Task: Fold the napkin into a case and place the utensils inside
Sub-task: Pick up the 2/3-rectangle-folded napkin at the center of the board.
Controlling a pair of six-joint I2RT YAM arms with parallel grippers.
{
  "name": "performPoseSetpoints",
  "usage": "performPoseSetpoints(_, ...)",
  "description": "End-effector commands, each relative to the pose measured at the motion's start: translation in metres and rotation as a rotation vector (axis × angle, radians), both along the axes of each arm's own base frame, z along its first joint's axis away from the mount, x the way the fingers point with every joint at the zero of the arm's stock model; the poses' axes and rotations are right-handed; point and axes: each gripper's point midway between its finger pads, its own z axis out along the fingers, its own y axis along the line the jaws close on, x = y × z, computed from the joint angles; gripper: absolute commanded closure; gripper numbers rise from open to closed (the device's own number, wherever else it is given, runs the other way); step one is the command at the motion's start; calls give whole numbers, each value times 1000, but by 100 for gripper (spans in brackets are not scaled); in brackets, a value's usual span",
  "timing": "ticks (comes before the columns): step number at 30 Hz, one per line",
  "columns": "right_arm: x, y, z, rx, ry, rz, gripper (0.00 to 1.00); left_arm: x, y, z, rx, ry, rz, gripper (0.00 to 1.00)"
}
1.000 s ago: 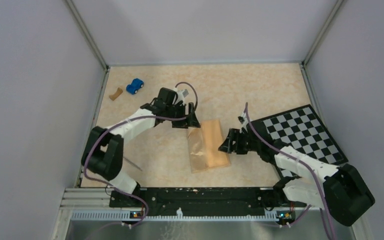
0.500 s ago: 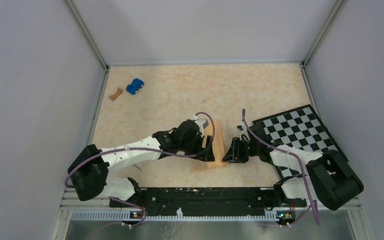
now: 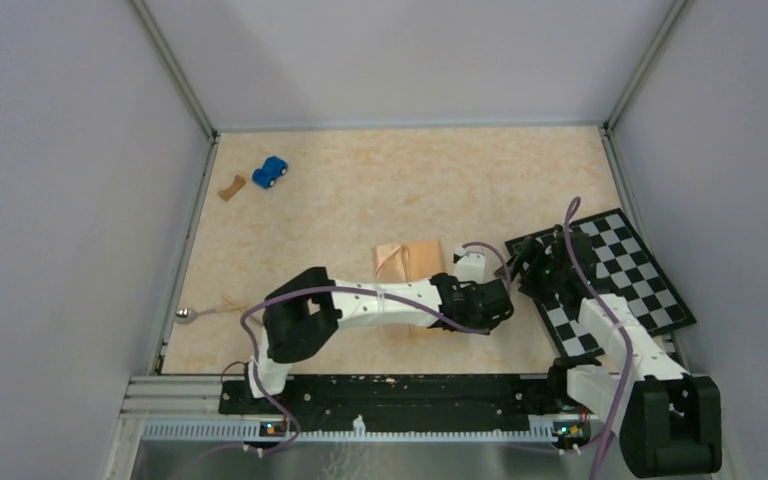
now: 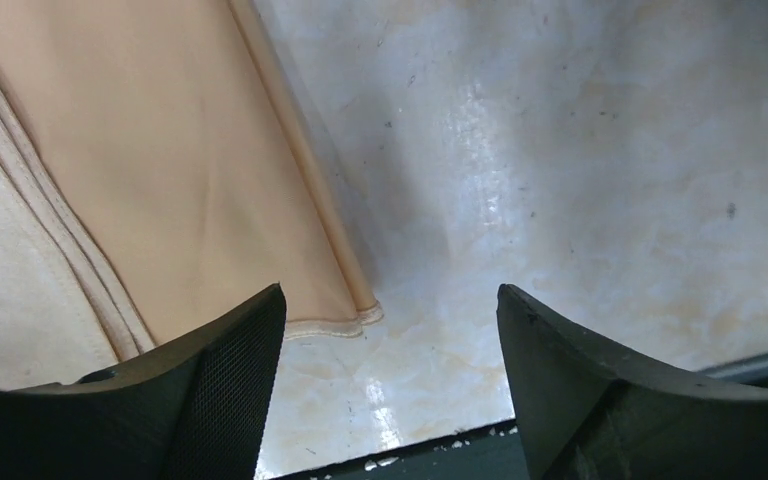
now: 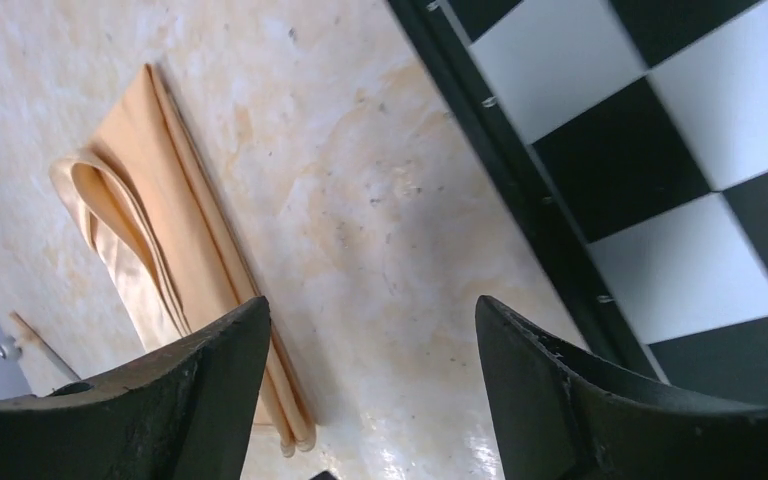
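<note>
The napkin (image 3: 422,262) lies folded as a narrow tan-orange oblong at mid-table, its near half hidden under my left arm. Its far-left end shows loose open layers. My left gripper (image 3: 495,303) reaches across it and hangs open and empty over bare table just right of its near-right corner. In the left wrist view the napkin (image 4: 140,180) fills the upper left, beside the open gripper (image 4: 390,295). My right gripper (image 3: 543,266) is open and empty over the checkerboard's left edge; its wrist view (image 5: 372,305) shows the napkin (image 5: 165,230) to the left. A silvery spoon and another thin utensil (image 3: 210,311) lie near the left wall.
The black-and-white checkerboard (image 3: 625,275) lies at the right, and shows in the right wrist view (image 5: 680,150). A small blue toy car (image 3: 271,171) and a brown curved scrap (image 3: 230,187) sit at the far left. Walls enclose the table on three sides.
My left arm swung from the napkin's far-left side across it to its right. My right gripper drew back from the napkin to the checkerboard. The lifted napkin flap now lies flat.
</note>
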Motion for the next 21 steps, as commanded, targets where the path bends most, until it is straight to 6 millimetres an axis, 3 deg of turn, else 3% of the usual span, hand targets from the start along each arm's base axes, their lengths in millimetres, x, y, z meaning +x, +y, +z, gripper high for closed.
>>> performPoseSetpoints(1, -2, -8, 4, 57, -18, 1, 26, 0, 27, -19, 186, -21, 72, 19)
performPoseSetpoints(8, -1, -4, -4, 72, -15, 49, 27, 0, 21, -33, 222, -15, 49, 27)
performPoseSetpoints(10, -1, -2, -3, 75, -29, 66, 27, 0, 22, -38, 233, -17, 47, 33)
performPoseSetpoints(16, -3, 13, -2, 152, -67, 138, 23, 3, 25, -36, 239, -36, 34, 65)
performPoseSetpoints(21, -4, 41, 2, 312, -77, 283, 19, 4, 22, -9, 122, -66, -8, 94)
